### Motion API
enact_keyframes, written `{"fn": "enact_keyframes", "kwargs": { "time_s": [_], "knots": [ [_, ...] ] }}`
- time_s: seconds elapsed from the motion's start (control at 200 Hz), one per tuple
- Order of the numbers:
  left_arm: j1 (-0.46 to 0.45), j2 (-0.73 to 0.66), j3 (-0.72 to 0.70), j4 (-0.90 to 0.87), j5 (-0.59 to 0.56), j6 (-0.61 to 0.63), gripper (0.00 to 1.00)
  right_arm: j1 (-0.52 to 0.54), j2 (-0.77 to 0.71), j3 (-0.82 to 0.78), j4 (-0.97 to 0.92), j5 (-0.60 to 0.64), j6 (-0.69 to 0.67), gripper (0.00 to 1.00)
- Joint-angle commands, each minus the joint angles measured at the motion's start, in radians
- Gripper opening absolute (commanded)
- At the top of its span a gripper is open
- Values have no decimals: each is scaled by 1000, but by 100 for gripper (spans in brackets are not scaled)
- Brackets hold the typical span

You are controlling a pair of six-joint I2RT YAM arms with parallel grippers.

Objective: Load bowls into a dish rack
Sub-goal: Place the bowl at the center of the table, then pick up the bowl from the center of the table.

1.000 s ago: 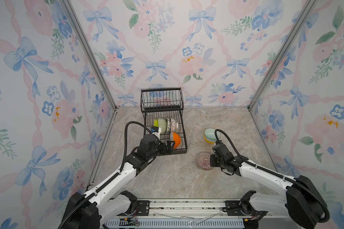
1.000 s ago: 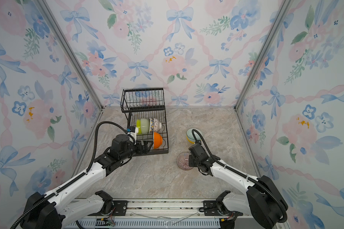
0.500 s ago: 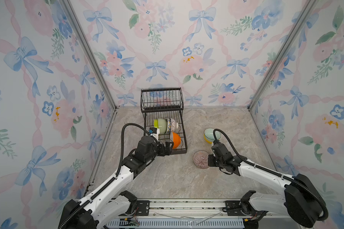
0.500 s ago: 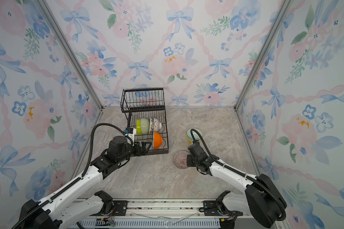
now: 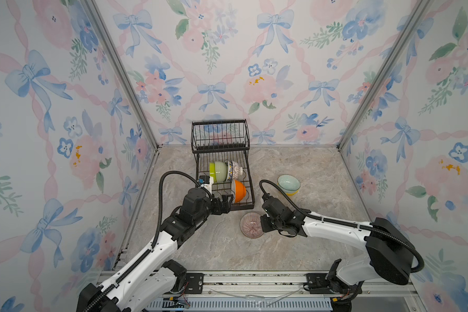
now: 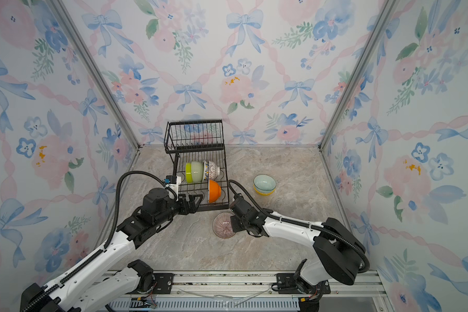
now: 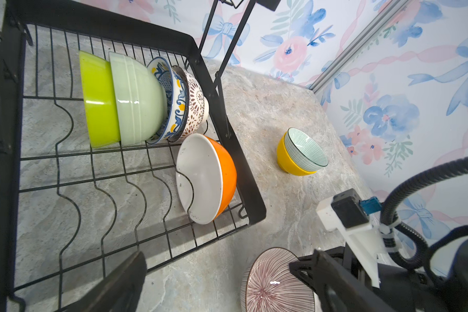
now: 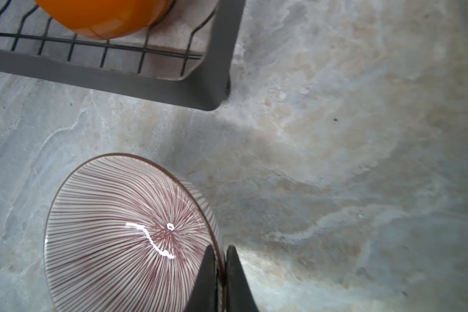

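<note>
A grey-beige marbled tabletop is enclosed on three sides by walls papered with blue bows, pink ribbons and flowers. The walls are joined at the back corners by metal posts. A metal rail is mounted along the front edge.

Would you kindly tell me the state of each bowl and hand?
Striped bowl: outside the dish rack, rim pinched.
Right hand: shut on striped bowl.
Left hand: open, empty.
Orange bowl: on edge in dish rack.
Four nested bowls: on edge in dish rack.
Teal bowl: upright inside yellow bowl, on table.
</note>
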Motion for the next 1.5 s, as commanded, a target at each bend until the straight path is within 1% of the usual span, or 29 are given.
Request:
{"fn": "enact_keyframes", "kwargs": {
  "time_s": [0.0,0.195,0.315,0.355,0.495,0.56,0.615,0.7,0.79,0.855,0.975,1.005,1.015,1.04,1.165,1.35,1.415,1.475,1.495],
  "knots": [
    [-3,-33,-15,-39,-26,15,98,35,57,60,73,-29,19,0],
    [-3,-74,-16,-69,-30,16,98,59,132,116,104,-44,28,1],
    [-4,-88,-26,-80,-30,18,98,65,139,131,125,-53,33,16],
    [-5,-89,-28,-84,-26,20,98,66,167,137,128,-56,33,21],
    [-4,-92,-36,-91,-6,21,98,65,156,144,128,-56,20,37],
    [-7,-92,-36,-91,6,23,98,63,150,148,114,-54,8,48],
    [-12,-90,-31,-96,8,25,98,60,100,150,100,-48,-5,55],
    [-29,-88,-22,-108,1,32,98,52,46,144,74,-34,-20,62],
    [-52,-81,-11,-118,-12,35,98,42,-27,119,59,-25,-40,79],
    [-75,-71,-3,-124,-28,36,98,36,-83,92,48,-20,-58,85],
    [-137,-39,17,-133,-61,36,97,14,-184,41,21,-46,-89,90],
    [-156,-26,23,-136,-72,39,97,9,-207,31,9,-53,-99,99],
    [-162,-23,24,-137,-76,39,97,9,-214,29,4,-55,-102,97],
    [-179,-11,30,-138,-83,42,97,5,-232,20,-9,-56,-111,96],
    [-245,65,57,-147,-115,47,96,-6,-339,-46,-45,-43,-134,96],
    [-351,184,87,-147,-170,40,92,-25,-517,-164,-48,-53,-116,96],
    [-386,223,96,-147,-195,34,90,-30,-554,-188,-51,-60,-112,96],
    [-412,259,96,-147,-205,27,87,-33,-574,-206,-55,-66,-108,96],
    [-420,271,127,-147,-207,24,86,-35,-578,-213,-54,-71,-108,96]
  ]
}}
